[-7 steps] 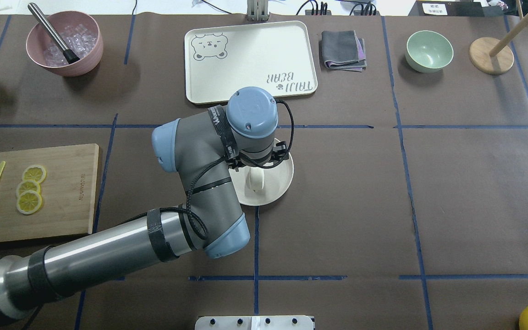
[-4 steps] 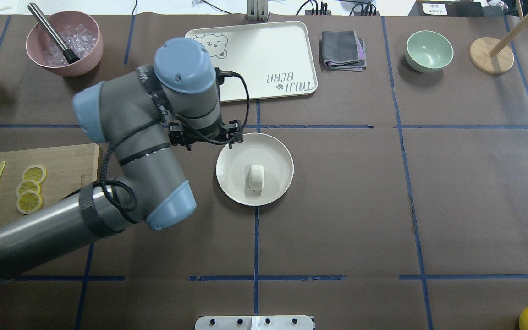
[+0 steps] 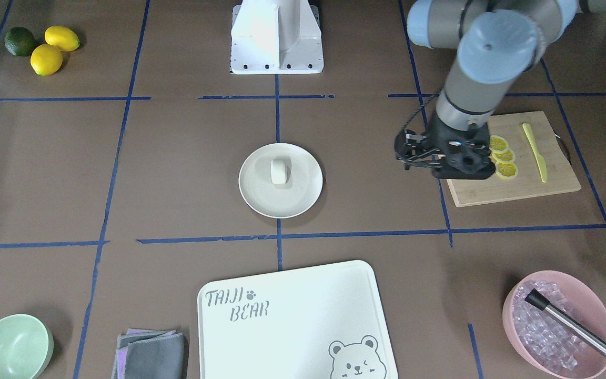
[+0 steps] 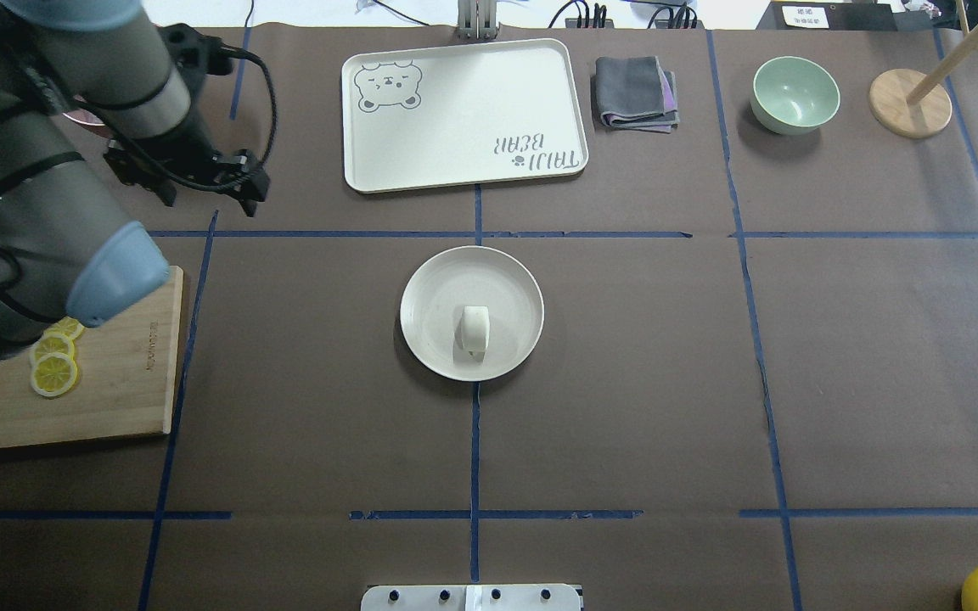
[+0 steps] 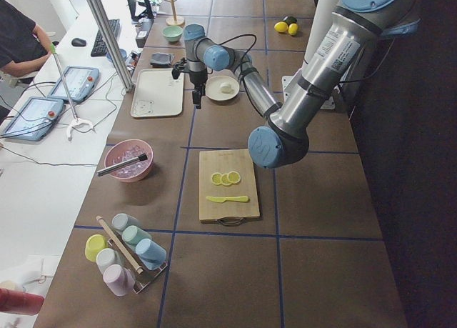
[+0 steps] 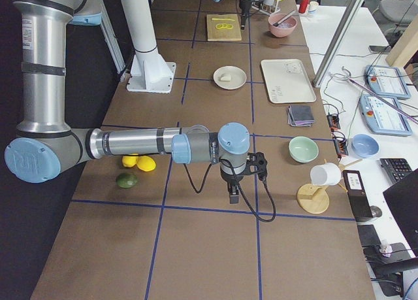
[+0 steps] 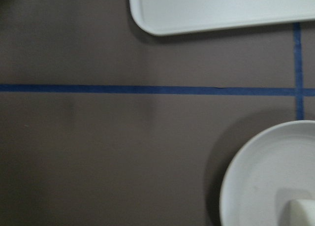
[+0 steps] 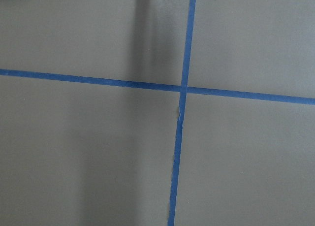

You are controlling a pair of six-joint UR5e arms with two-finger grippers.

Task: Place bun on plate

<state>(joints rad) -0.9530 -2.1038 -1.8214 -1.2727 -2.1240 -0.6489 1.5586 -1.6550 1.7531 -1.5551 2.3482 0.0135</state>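
The left gripper (image 4: 209, 198) hangs pointing down, raised high above the table (image 4: 642, 399) and holding nothing. In the overhead view its two dark fingers (image 4: 250, 188) look spread wide.

The bun (image 4: 474, 329) lies well apart from them, at about 4 o'clock from the fingers in that view, and neither arm touches it. It rests on the plate (image 4: 428, 316), just toward 6 o'clock of the plate's centre. The left wrist view looks straight down. There the plate's rim curves in at 5 o'clock, a corner of the bun shows at the bottom right edge, and a blue tape line (image 7: 123, 89) crosses the middle.

Around the plate in the overhead view:
- The bear-printed tray (image 4: 463, 119) lies at 12 o'clock, apart from the plate.
- The cutting board (image 4: 128, 373) sits at 9 o'clock with its lemon slices (image 4: 54, 374), partly under the left arm.
- A folded grey cloth (image 4: 635, 93) and a mint-green bowl (image 4: 795, 93) stand at about 1 to 2 o'clock.

The front-facing view shows a yellow knife (image 3: 535, 152) on the board and a pink bowl (image 3: 558, 322) of ice with a metal tool in it.

The right gripper (image 6: 232, 197) shows only in the exterior right view. It hangs over bare table far from the plate, which is at its 12 o'clock. Whether its fingers are wide or narrow cannot be told.
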